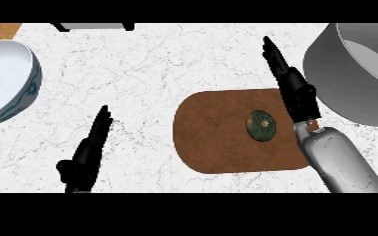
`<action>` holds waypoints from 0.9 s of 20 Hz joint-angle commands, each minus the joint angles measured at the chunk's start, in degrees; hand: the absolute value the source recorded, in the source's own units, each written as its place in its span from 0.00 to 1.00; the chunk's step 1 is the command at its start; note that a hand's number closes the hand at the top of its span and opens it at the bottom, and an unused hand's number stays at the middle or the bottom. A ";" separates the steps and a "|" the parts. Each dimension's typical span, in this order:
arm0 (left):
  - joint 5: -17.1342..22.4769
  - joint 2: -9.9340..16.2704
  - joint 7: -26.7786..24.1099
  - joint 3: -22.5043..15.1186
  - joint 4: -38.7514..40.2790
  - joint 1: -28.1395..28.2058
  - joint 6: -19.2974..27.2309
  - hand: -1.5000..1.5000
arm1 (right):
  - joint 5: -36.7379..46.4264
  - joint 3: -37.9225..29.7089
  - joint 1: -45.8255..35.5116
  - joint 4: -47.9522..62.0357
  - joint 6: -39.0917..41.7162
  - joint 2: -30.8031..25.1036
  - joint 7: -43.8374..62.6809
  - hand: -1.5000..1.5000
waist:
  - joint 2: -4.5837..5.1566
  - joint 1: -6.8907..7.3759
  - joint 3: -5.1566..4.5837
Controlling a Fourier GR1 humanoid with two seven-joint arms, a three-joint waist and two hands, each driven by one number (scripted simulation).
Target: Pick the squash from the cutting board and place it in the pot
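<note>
A single head view looks steeply down onto the counter (170,65) from above. Both forearms enter from the lower edge (unmirrored, so the robot's right lies at view right). The pot (347,75) is cropped at the right edge, a bowl (18,80) at the left.

White tabletop (170,65) marbled with faint grey veins. Brown cutting board (221,135) carrying a dark green squash (260,126) with a pale speckled centre. Grey pot (347,75). White bowl (16,80) with a teal-streaked rim. Two black hands, left hand (87,155) and right hand (291,82), on grey forearms.
</note>
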 commanded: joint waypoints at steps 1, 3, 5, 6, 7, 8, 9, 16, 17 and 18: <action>0.37 1.60 3.17 3.04 2.21 -5.69 -1.77 0.50 | -4.12 -4.61 -1.53 5.90 8.24 -0.87 -5.82 1.00 | -1.25 1.02 -0.40; 1.85 2.55 4.68 4.95 -3.22 -6.98 -0.31 0.50 | -9.63 -7.43 -4.49 8.00 16.93 -4.15 -12.30 1.00 | -0.79 2.18 -0.20; 1.94 4.65 6.48 8.20 -5.79 -10.66 1.41 0.50 | -11.83 -8.16 -6.43 7.57 23.22 -6.15 -16.10 1.00 | -0.60 3.07 0.02; 1.90 4.85 6.67 8.99 -6.56 -12.44 2.03 0.50 | -13.69 -9.45 -7.94 8.07 26.34 -7.02 -17.80 1.00 | -0.38 3.57 0.14; 1.62 3.43 5.49 6.57 -3.92 -8.94 1.18 0.50 | 8.74 -0.39 -10.59 3.20 19.52 -17.86 -17.90 1.00 | -2.19 3.45 -1.30; 3.69 4.01 8.35 8.48 -5.65 -12.20 0.79 0.50 | 8.16 -2.15 -7.23 10.29 19.27 -16.22 -23.75 1.00 | -0.04 3.58 -0.14; 4.43 4.72 12.27 9.26 -6.05 -14.83 0.84 0.50 | 0.72 -7.58 -5.24 19.12 21.21 -11.87 -31.78 0.00 | 0.11 3.36 -0.02; 4.51 6.04 16.14 10.49 -6.32 -17.91 1.00 0.50 | -2.24 -11.79 -8.96 30.86 36.86 -15.16 -55.86 0.00 | -0.68 2.60 -0.24; 3.81 5.58 15.97 10.80 -6.26 -17.84 1.97 0.50 | -0.09 -11.22 -10.26 34.13 36.84 -14.10 -58.46 0.00 | -0.80 2.58 -0.29; 4.02 5.21 14.18 10.76 -6.22 -15.15 1.16 0.50 | 1.91 -9.92 -7.24 33.31 39.36 -16.72 -61.76 0.00 | -0.98 2.13 -0.33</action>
